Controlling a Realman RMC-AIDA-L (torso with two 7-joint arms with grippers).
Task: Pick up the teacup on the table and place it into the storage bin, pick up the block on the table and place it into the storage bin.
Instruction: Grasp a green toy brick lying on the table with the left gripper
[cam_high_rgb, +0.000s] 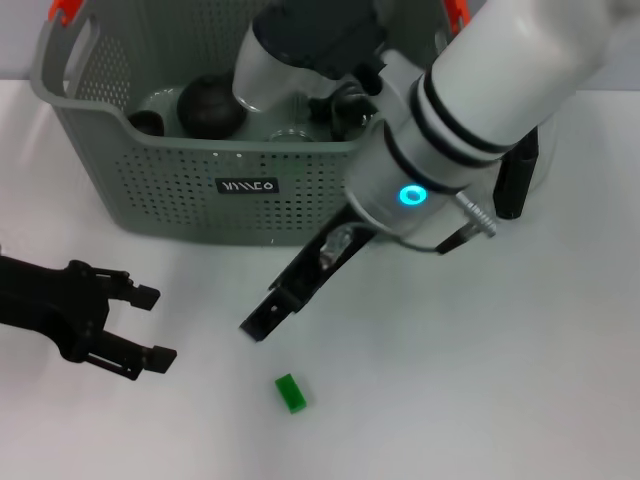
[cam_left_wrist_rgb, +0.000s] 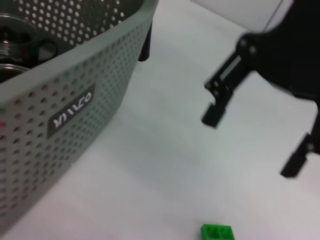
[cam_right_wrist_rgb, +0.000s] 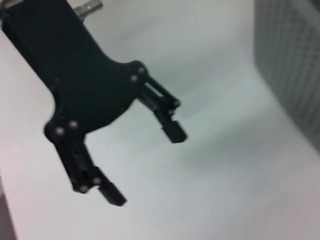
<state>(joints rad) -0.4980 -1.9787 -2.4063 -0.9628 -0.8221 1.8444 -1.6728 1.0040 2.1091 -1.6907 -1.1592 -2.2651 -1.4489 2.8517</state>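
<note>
The large grey perforated plastic storage bin (cam_high_rgb: 200, 190) stands at the far side of the white desk (cam_high_rgb: 500, 380), with orange clips on its rim and a small black label facing the robot. Inside it lie dark round objects and some glassware; I cannot tell which of them is the teacup.

The small green studded block (cam_high_rgb: 291, 393) lies on the desk in front of the bin, well clear of its wall, and nothing is touching it.

The right gripper (cam_high_rgb: 262, 322) reaches down from the big white arm that crosses over the bin. Its black fingers hang just above and slightly behind the block, apart from it. In the left wrist view the right gripper (cam_left_wrist_rgb: 250, 142) shows its jaws spread wide with nothing between them, and the block (cam_left_wrist_rgb: 217, 232) sits below on the desk.

The left gripper (cam_high_rgb: 150, 325) hovers low over the desk at the robot's left, well away from the block. Its jaws stand apart and empty, as the right wrist view also shows (cam_right_wrist_rgb: 150, 167).
</note>
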